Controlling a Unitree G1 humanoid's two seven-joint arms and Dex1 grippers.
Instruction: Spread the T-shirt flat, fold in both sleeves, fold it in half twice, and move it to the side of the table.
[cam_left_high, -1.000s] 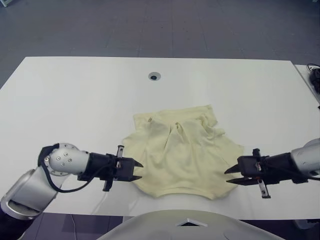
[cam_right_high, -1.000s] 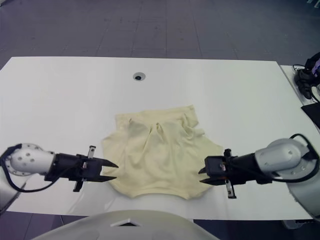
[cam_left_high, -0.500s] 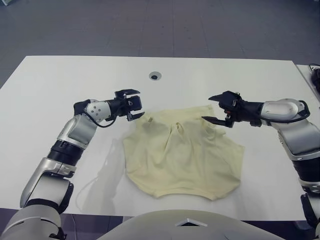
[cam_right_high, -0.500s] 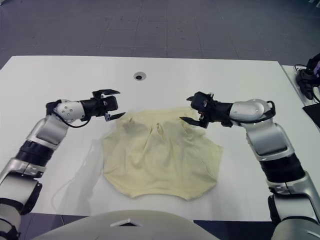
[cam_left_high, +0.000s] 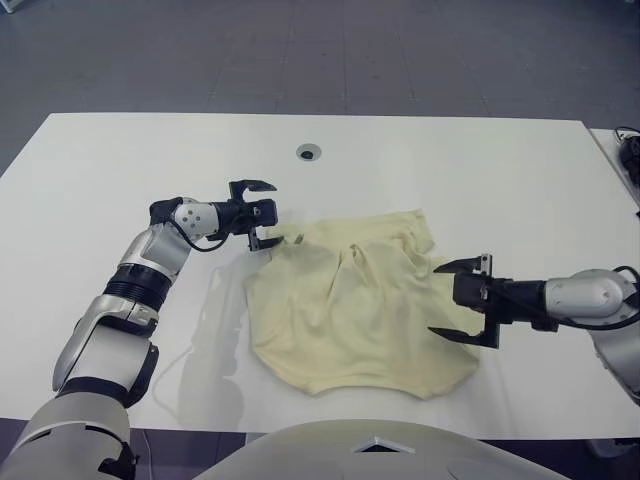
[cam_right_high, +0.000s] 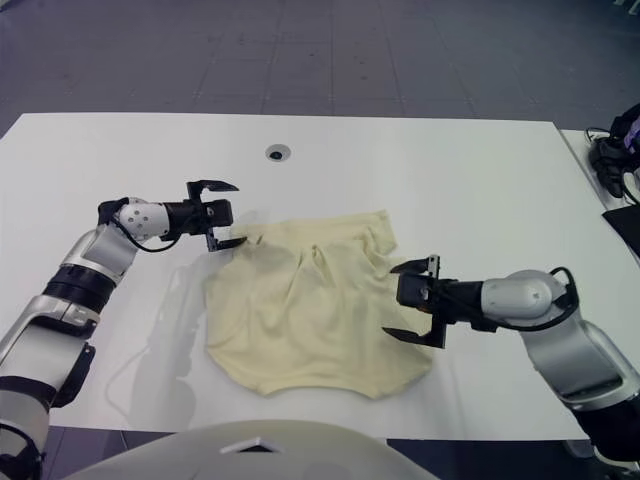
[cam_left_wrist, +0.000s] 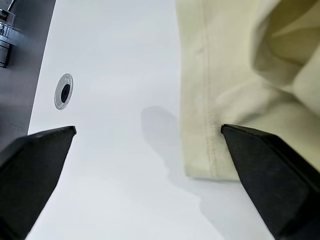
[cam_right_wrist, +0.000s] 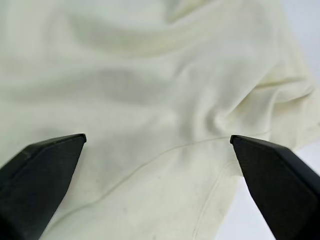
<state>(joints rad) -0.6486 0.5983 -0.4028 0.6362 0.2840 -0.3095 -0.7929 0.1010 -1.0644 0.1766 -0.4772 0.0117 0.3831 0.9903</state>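
Observation:
A pale yellow T-shirt (cam_left_high: 355, 305) lies crumpled in the middle of the white table (cam_left_high: 120, 170), its far edge bunched into folds. My left gripper (cam_left_high: 262, 213) is open at the shirt's far left corner, with one finger low beside the hem (cam_left_wrist: 207, 135). My right gripper (cam_left_high: 462, 303) is open over the shirt's right side, just above the wrinkled fabric (cam_right_wrist: 165, 110). Neither gripper holds any cloth.
A round grey cable hole (cam_left_high: 309, 152) sits in the table behind the shirt. Dark cables (cam_right_high: 610, 150) lie past the table's right edge. Bare table surface lies to the left, right and far side of the shirt.
My left gripper moved slightly nearer the shirt's far left corner. My right gripper came from the shirt's far right corner toward me, down to its right side.

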